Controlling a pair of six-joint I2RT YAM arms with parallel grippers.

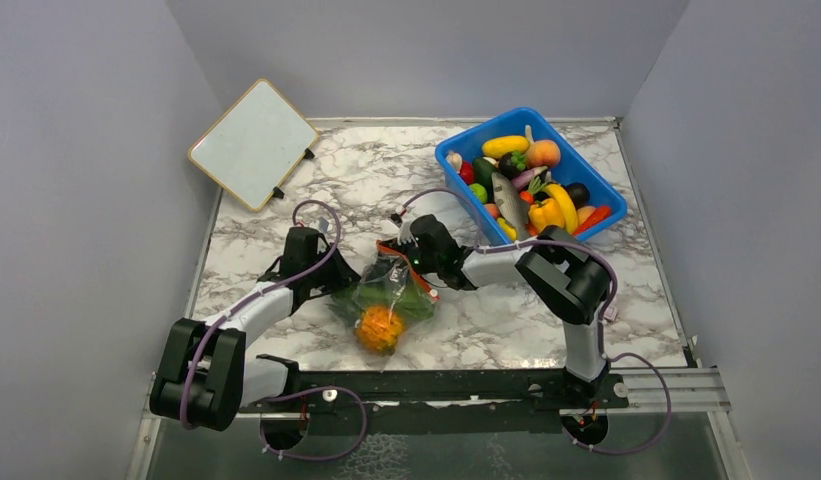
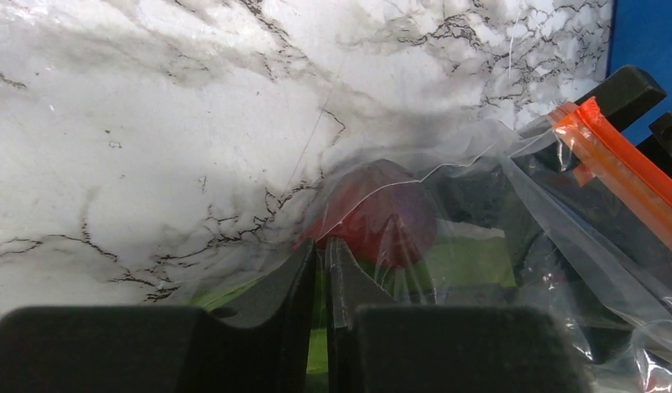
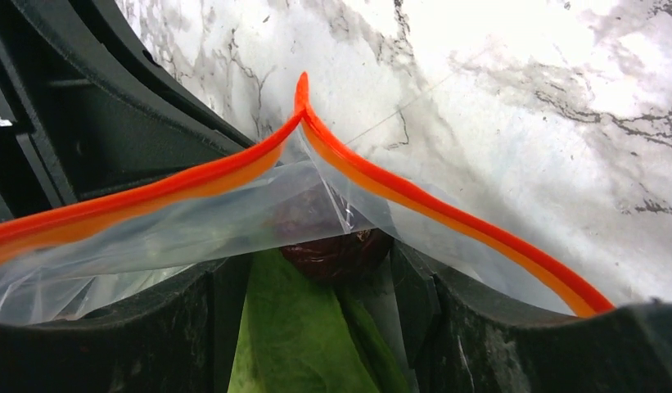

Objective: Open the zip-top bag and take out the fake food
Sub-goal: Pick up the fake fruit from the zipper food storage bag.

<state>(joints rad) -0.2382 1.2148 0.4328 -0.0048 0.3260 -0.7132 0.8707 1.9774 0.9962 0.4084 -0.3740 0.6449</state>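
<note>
Where the white-and-grey marbled desk (image 1: 506,320) meets the far right corner, a blue plastic bin (image 1: 526,112) stands heaped with glossy toy produce, well apart from the bag. A tan-framed white board (image 1: 254,143) sits tilted at the far left. The right arm's purple cable loops in front of the bin's near wall.

The zip-top bag (image 1: 391,290) lies mid-desk between the two arms. It is clear, crinkled film that catches the light, with a thin orange zip strip (image 3: 414,196) along its mouth. From the right wrist the strip's two sides meet in a peak at the far end and spread toward the camera, so the mouth gapes. Inside lies the fake food: a knobbly orange pineapple (image 1: 379,328) at the near end, a smooth green leaf (image 3: 299,336) and a dark red round fruit (image 2: 377,217).

The left tool (image 2: 322,254) comes in from the bag's left side. Its black fingers (image 2: 267,303) are all but together, pinching a fold of the clear film just in front of the red fruit.

The right tool (image 3: 320,266) sits at the mouth on the opposite side. Its jaws stand well apart, with the leaf and the red fruit between them and film draped over one finger. No grip shows there.
</note>
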